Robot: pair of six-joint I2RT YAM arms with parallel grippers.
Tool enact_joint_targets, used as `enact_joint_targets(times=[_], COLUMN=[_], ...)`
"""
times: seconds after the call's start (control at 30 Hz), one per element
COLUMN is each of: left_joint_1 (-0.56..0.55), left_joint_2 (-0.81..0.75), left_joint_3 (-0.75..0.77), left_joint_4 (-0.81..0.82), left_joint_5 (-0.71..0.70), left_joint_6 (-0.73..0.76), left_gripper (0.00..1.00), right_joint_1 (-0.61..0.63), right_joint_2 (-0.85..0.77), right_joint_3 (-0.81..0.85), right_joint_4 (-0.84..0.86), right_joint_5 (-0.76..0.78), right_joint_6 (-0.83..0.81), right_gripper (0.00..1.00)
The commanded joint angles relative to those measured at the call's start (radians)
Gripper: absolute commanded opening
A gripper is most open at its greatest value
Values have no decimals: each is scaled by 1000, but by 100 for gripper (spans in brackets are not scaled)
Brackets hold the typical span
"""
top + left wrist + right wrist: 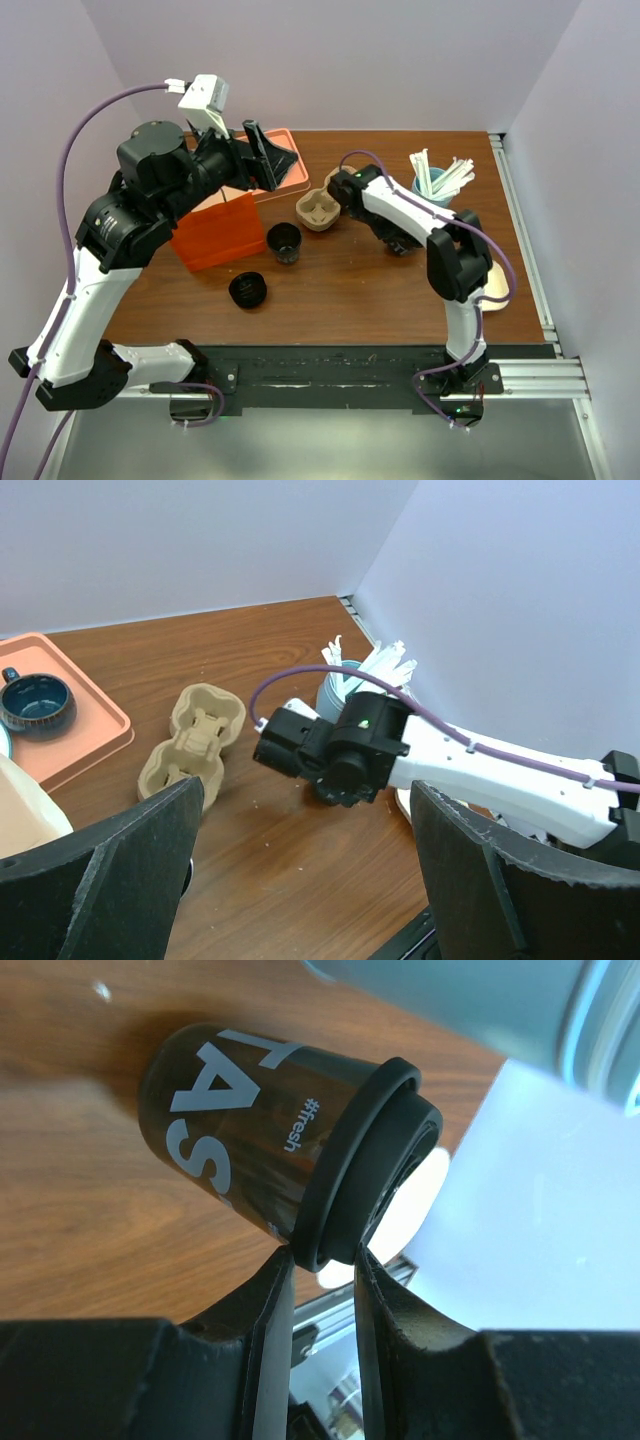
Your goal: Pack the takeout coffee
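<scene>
At the right of the bench (350, 290), under the right arm (400, 205), sits the coffee (250, 1130). The right jaws are closed to a narrow gap and pinch the rim of its black lid (365, 1160). The cup is tilted; we cannot tell whether its base touches the wood. Only the right wrist view shows this grip and the white lettering on the cup's side; from above the arm hides nearly all of it.

Just left of that arm lies a pulp carrier (320, 210), its sockets empty. Behind the arm a teal cup (435, 185) holds white wrapped sticks (450, 172). Left of the carrier stands a lidless dark cup (285, 242), then a low black lid piece (248, 290) and an orange container (215, 232) whose inside we cannot see; only the top view shows these three.

The left jaws gape wide and hold nothing. Their camera alone shows a blue mug (35, 700) in the orange tray (95, 730).
</scene>
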State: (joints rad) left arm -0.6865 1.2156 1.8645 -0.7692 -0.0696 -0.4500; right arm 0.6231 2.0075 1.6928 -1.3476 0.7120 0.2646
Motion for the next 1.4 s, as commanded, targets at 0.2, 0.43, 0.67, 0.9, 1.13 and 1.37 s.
enact_joint_targets(times=[0.2,0.43,0.67,0.9,1.13,1.37], left_joint_1=[-15,-18,-19,-45,-71,-87], left_joint_2=[-2,-16,-28,-51,-39,-21], left_joint_3=[4,-4,-21,-31,-22,-36], left_joint_4=[11,11,16,-2,4,10], left_joint_5=[-38,-52,-55,-126,-156,-144], left_joint_6=[25,27,36,62,80,77], left_gripper=[89,89,89,90,90,90], right_joint_1=[122,133,132,135,161,181], right_joint_2=[123,63,109,134,119,139], right_joint_3=[130,45,16,31,65,88], right_joint_4=[-111,-111,-111,-111,-110,-110], right_joint_5=[124,141,115,141,190,228], right_joint_6=[42,87,116,110,78,33], right_gripper=[19,20,20,23,31,39])
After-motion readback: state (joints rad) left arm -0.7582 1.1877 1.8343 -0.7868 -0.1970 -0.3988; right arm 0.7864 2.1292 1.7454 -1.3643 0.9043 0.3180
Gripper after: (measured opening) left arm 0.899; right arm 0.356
